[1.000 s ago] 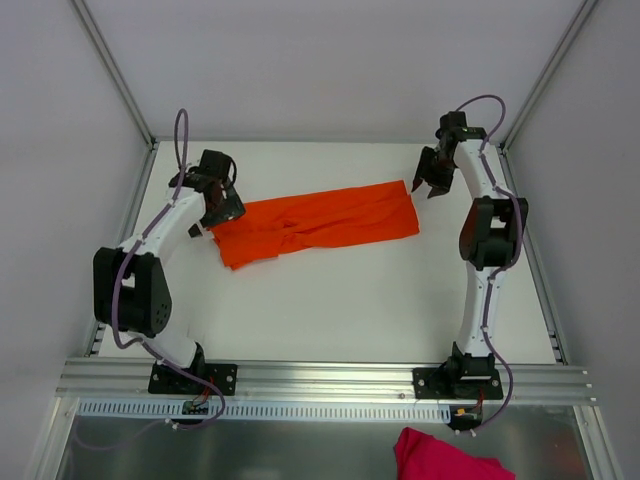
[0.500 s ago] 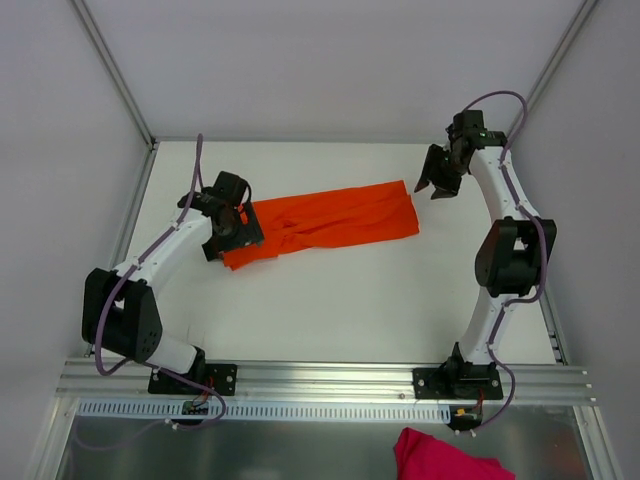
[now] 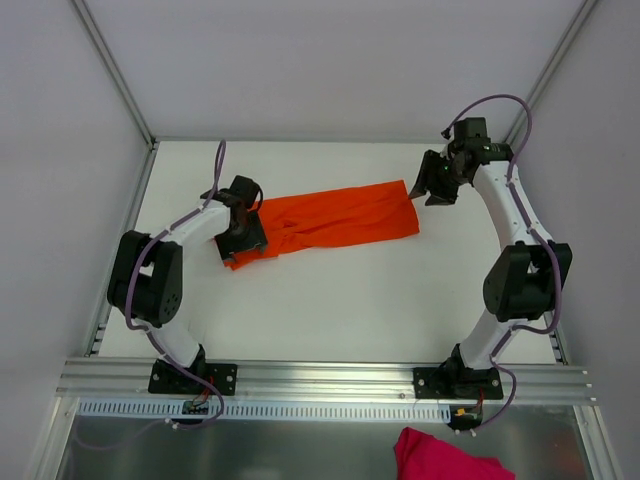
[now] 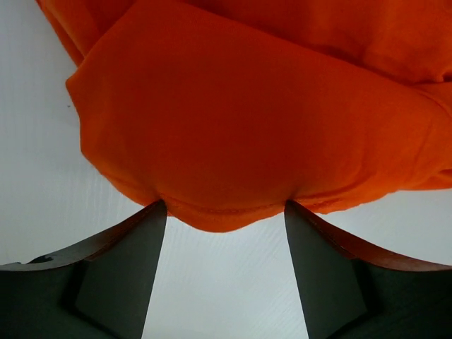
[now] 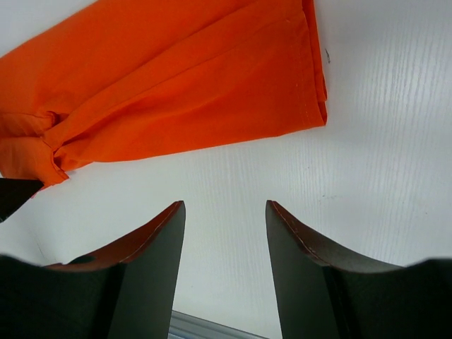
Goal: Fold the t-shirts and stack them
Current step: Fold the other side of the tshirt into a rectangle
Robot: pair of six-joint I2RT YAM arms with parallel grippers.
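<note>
Overhead plus close wrist views of t-shirt (image 3: 330, 222)

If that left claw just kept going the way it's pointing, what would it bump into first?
The orange t-shirt: its near edge lies right at the tips of the left gripper, between the open jaws, so it would likely meet cloth almost at once.

One orange t-shirt (image 3: 335, 220), one magenta cloth (image 3: 440, 458), one white table (image 3: 330, 310), two arms, left (image 3: 192, 227) and right (image 3: 506, 205).

We saw bright, even light and only faint shadows on the table (image 3: 330, 310). Our wrist views showed the near fingers (image 4: 120, 275) slightly soft.
</note>
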